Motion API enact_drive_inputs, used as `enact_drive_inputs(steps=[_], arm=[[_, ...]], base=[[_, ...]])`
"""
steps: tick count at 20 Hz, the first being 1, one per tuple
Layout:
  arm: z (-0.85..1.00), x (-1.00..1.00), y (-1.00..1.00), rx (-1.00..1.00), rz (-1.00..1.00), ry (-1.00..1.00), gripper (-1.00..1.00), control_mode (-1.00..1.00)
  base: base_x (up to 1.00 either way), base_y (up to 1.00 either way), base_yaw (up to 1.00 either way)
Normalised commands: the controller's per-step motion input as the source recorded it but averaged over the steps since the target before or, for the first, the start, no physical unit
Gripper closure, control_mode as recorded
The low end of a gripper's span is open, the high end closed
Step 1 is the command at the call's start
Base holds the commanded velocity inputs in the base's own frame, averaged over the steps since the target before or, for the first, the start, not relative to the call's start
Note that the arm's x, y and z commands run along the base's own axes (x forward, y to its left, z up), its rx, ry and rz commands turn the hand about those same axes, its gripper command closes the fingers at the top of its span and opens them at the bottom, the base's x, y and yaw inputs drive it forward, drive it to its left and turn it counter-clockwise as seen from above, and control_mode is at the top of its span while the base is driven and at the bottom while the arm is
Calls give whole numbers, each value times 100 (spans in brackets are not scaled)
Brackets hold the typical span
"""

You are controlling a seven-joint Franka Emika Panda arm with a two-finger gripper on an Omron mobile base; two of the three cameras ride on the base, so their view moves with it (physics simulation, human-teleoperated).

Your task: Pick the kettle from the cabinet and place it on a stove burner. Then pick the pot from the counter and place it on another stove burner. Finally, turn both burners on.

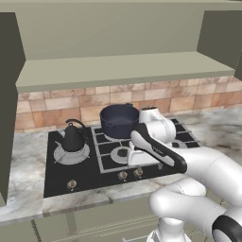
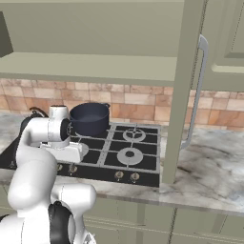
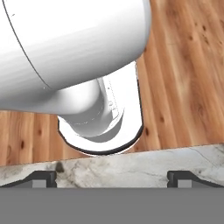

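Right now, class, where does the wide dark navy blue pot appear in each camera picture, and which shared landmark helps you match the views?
Left base view: wide dark navy blue pot at centre, on a rear burner of the black stovetop.
Right base view: left of centre, behind the white arm.
Hand view: wood floor and counter edge instead.
Shared landmark: tan brick backsplash behind the pot in both base views.

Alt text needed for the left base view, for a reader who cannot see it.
A dark kettle sits on the big left burner of a black stove, and a navy pot sits on a rear burner. The white robot arm reaches in from the lower right, over the marbled counter.
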Motion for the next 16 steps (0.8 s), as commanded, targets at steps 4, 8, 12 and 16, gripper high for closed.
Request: enact_drive_inputs(steps=[4,8,12,16], arm=[[-14,-2,0,0,0,0,-100,-100],[-10,-1,0,0,0,0,-100,-100],[-1,0,0,0,0,0,-100,-100],[0,5,-8,2,3,-6,-100,-100]], base=[[0,0,0],[0,0,0],[0,0,0],[0,0,0]])
